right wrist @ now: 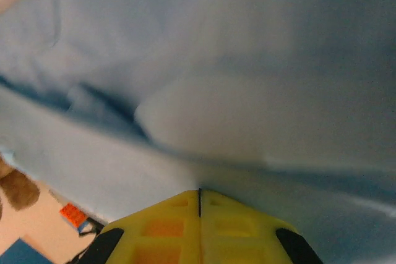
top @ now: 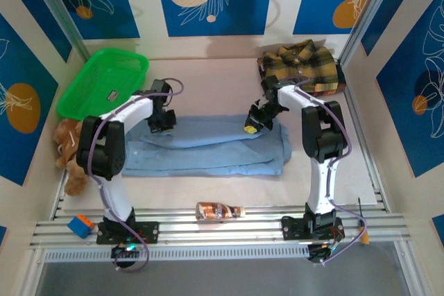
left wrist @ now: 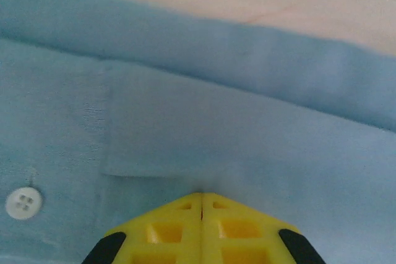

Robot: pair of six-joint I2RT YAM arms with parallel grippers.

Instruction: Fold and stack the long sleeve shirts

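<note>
The light blue shirt point(top: 208, 149) lies spread lengthwise across the middle of the table, its long edges folded in. My left gripper point(top: 164, 123) sits at its far left edge and my right gripper point(top: 252, 127) at its far right part. In the left wrist view the yellow jaws point(left wrist: 202, 195) are shut, their tip pinching the blue cloth point(left wrist: 247, 122) beside a sleeve cuff with a white button point(left wrist: 23, 203). In the right wrist view the jaws point(right wrist: 199, 191) are shut where creases of the blue cloth point(right wrist: 247, 60) meet. The plaid shirt point(top: 305, 67) lies folded at the back right.
A green basket point(top: 104, 82) stands at the back left. A brown teddy bear point(top: 67, 147) lies at the left edge. A small bottle point(top: 218, 211) rests on the near rail, and a blue and orange block point(top: 80, 225) sits near the left base.
</note>
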